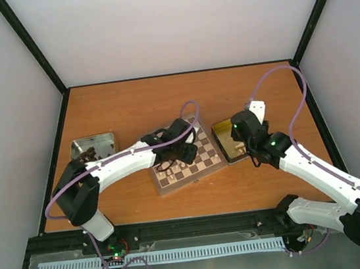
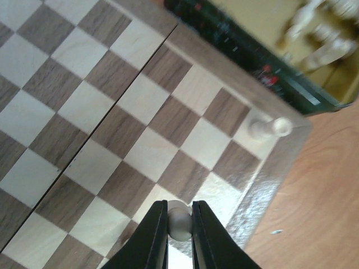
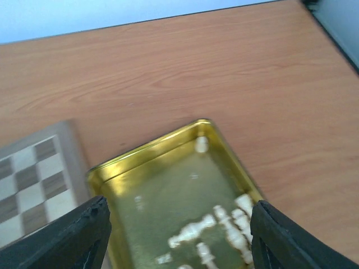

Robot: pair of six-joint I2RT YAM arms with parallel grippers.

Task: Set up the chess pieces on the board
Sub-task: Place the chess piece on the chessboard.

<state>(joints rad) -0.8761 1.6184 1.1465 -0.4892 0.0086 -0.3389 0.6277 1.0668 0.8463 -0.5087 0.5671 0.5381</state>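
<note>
In the left wrist view my left gripper is shut on a small cream-white chess piece, just above a light square near the edge of the board. Another cream piece stands on the corner square. From above, the left gripper hangs over the board. My right gripper is open above the gold tin, with nothing between its fingers. Several cream pieces lie loose in the tin below it.
A silver tray with dark chessmen sits left of the board. The gold tin touches the board's right side. Black frame posts and grey walls ring the orange table.
</note>
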